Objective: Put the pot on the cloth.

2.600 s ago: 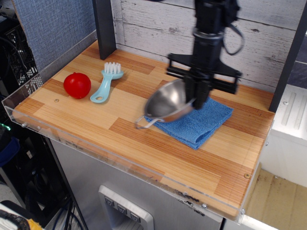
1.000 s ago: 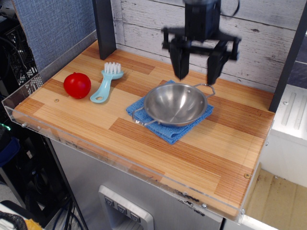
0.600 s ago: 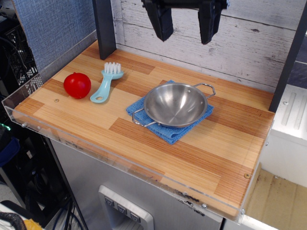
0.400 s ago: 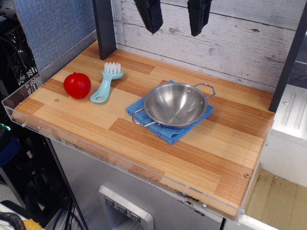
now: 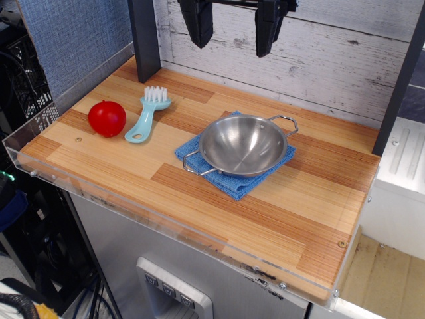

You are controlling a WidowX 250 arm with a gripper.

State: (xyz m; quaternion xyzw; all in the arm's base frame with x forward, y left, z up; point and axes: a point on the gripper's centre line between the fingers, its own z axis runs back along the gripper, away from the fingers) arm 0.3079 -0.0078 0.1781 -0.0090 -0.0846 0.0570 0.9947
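Observation:
The shiny steel pot (image 5: pixel 243 144) sits upright on the blue cloth (image 5: pixel 229 182) near the middle of the wooden table, its two wire handles sticking out front left and back right. The cloth shows only around the pot's rim. My gripper (image 5: pixel 230 36) hangs high above the back of the table, at the top edge of the view, open and empty, with its two black fingers (image 5: pixel 197 23) spread wide. It is well clear of the pot.
A red ball (image 5: pixel 107 118) and a light blue brush (image 5: pixel 147 115) lie at the left of the table. A dark post (image 5: pixel 144 38) stands at the back left. A clear plastic lip (image 5: pixel 133 211) runs along the front edge.
The gripper carried the pot over the cloth, set it down, opened, then rose up and drifted left. The cloth shifted left under the pot.

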